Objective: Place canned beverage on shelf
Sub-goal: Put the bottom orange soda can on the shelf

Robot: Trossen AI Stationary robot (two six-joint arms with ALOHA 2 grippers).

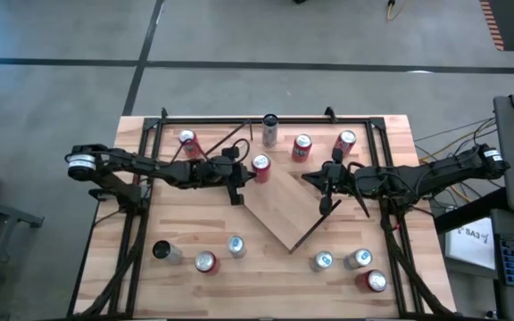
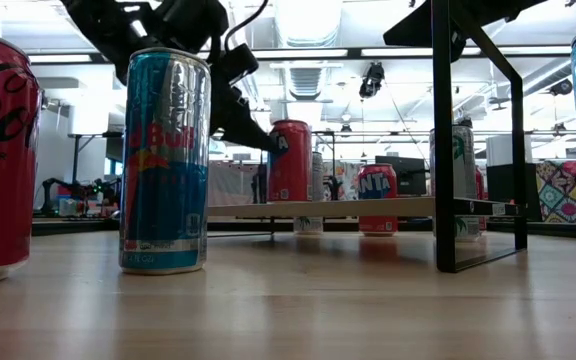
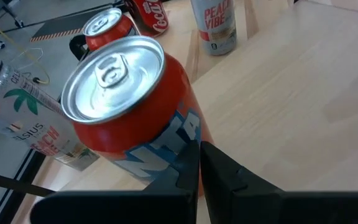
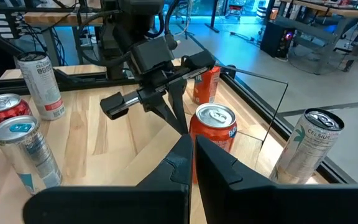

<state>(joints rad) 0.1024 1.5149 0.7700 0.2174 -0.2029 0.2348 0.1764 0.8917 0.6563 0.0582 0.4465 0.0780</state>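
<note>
Because your left gripper sits fully closed, holding nothing, just beside the orange Fanta can standing at the shelf corner, any sideways nudge could topple it off.

table: plank top | shelf: angled, one orange can on it | cans scattered

Two dark, slender jointed arms with black cables along the links; pale silver ring at each outer joint; tapered matte-black fingers.
</note>
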